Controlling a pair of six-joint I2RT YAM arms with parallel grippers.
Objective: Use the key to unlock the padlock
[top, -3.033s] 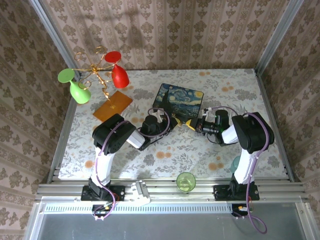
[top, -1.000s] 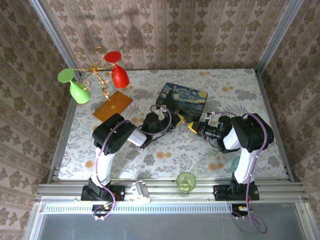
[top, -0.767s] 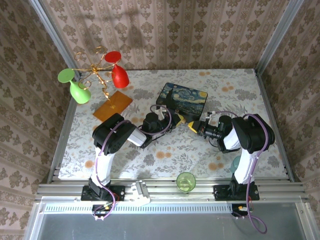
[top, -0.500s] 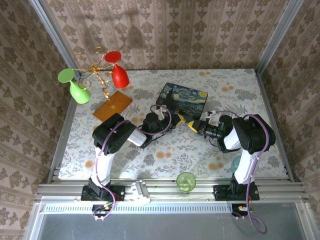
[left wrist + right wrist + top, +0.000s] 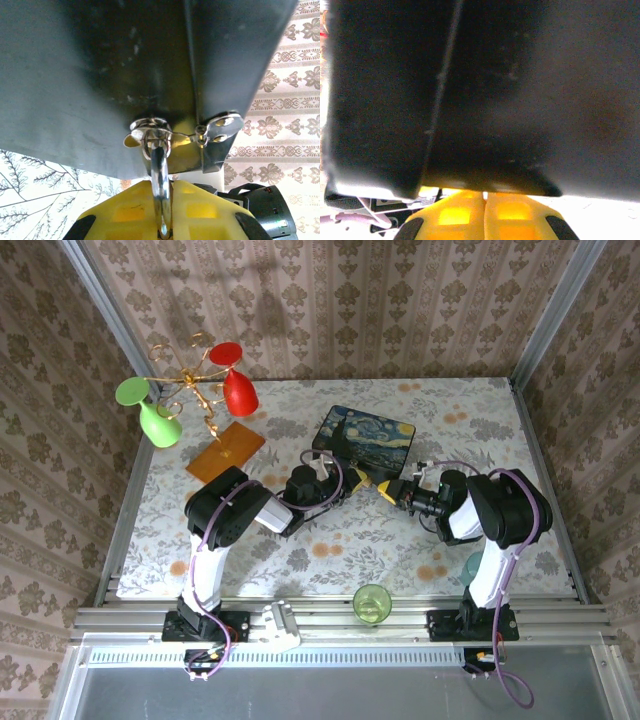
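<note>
Padlock (image 5: 159, 167) hangs from the clasp (image 5: 220, 125) on the near side of the box (image 5: 367, 436), mid-table, between the two arms. Left wrist view: its thin silver shackle runs through the clasp ring and down between the yellow fingers. The lock body is hidden there. Left gripper (image 5: 163, 200) is clamped on the lock, jaws nearly together around the shackle. Right gripper (image 5: 485, 200) sits just right of it, close against the dark wall of the box, jaws almost together. The key cannot be made out, so whether it is pinched there I cannot tell. Handling, as a judgement: the lock is small, light, hard metal, smooth and apt to swivel on the ring. It is best pinned by the body, keyhole facing the right arm, since a hold on the shackle alone would let it spin. The key is thin, stiff and easy to lose or twist out of line. It should be held by the bow, flat between the pads, with the blade left free. The box looks light enough to drag if the lock is tugged. Against three seconds ago, the box now lies slightly farther right and flatter, its painted top showing narrower, and the right gripper has shifted slightly right. Over the last second there is almost no change, with both arms holding station.
</note>
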